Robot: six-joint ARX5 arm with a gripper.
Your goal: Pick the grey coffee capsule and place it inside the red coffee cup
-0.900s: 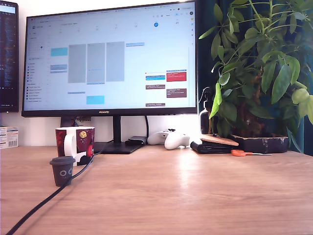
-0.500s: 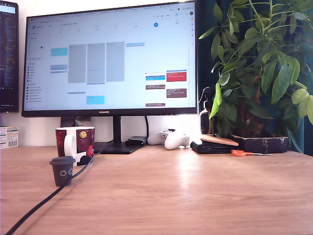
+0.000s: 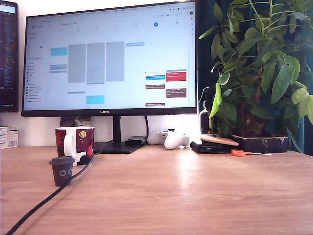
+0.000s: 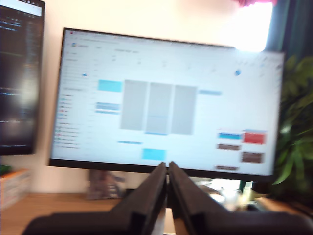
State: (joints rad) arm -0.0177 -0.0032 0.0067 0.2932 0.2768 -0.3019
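In the wrist view the gripper (image 4: 167,169) has its two dark fingers pressed together on nothing and faces the monitor (image 4: 166,103), not the desk, so no approach looks begun. In the exterior view the grey coffee capsule (image 3: 62,171) stands upright on the wooden desk (image 3: 195,196) beside a black cable (image 3: 34,209), just ahead of the red coffee cup (image 3: 76,143), whose upright open mouth should take it from above.

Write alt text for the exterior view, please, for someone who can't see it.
A small grey capsule stands on a wooden desk just in front of a red mug with a white handle, a black cable running beside them. Behind are a large monitor showing a calendar and a leafy plant; no robot arm is visible.
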